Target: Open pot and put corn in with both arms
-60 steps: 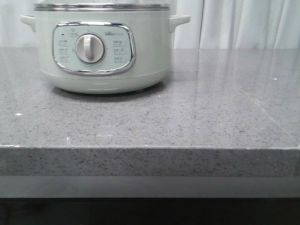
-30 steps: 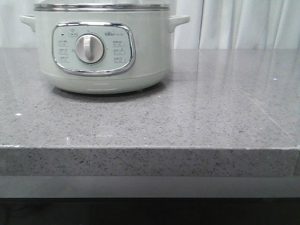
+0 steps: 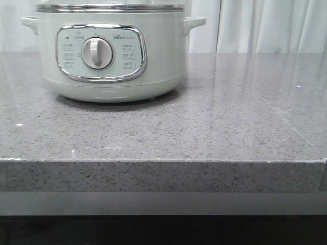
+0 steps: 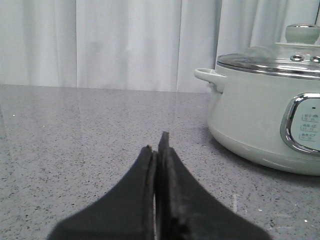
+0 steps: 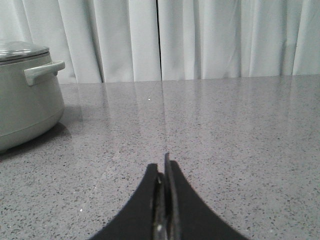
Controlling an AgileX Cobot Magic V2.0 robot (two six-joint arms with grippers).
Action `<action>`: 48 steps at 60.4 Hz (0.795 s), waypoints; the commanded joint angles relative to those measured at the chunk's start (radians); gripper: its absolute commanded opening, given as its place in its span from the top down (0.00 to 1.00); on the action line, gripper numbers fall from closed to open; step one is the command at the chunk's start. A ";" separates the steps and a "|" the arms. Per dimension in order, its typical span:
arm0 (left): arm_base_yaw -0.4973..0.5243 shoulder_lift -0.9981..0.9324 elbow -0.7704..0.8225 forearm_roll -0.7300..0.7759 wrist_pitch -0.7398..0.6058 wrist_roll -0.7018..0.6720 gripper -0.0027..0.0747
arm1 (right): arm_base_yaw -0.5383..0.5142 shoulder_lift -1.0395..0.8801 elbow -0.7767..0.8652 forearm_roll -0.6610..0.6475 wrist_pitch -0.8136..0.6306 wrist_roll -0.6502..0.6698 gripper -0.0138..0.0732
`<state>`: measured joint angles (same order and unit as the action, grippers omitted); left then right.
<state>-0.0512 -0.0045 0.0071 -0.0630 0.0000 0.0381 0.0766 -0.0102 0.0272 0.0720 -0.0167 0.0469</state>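
Observation:
The pot (image 3: 112,56), pale green-white with a chrome-framed panel and white dial (image 3: 97,53), stands at the back left of the grey stone counter with its metal-rimmed lid (image 3: 110,7) on. It also shows in the left wrist view (image 4: 265,115), with the lid knob (image 4: 302,34), and in the right wrist view (image 5: 25,95). My left gripper (image 4: 157,145) is shut and empty, low over the counter beside the pot. My right gripper (image 5: 161,164) is shut and empty over bare counter, apart from the pot. No corn shows in any view. Neither gripper shows in the front view.
The grey speckled counter (image 3: 204,117) ends in a front edge (image 3: 163,161) near the camera. White curtains (image 3: 265,25) hang behind it.
The front view has shifted very slightly, so the pot sits a few pixels further left. Nothing else differs.

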 commanded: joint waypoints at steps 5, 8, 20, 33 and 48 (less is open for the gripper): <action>0.001 -0.018 0.004 -0.011 -0.080 -0.003 0.99 | -0.014 -0.025 -0.001 -0.014 -0.089 -0.001 0.92; 0.001 -0.018 0.004 -0.011 -0.080 -0.003 0.99 | -0.015 -0.024 -0.001 -0.014 -0.089 -0.001 0.92; 0.001 -0.018 0.004 -0.011 -0.080 -0.003 0.99 | -0.015 -0.024 -0.001 -0.014 -0.089 -0.001 0.92; 0.001 -0.018 0.004 -0.011 -0.080 -0.003 0.99 | -0.021 -0.024 -0.001 -0.014 -0.089 -0.001 0.92; 0.001 -0.018 0.004 -0.011 -0.080 -0.003 0.99 | -0.052 -0.024 -0.001 -0.014 -0.089 -0.001 0.92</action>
<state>-0.0512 -0.0045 0.0071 -0.0630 0.0000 0.0381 0.0309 -0.0102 0.0272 0.0720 -0.0167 0.0512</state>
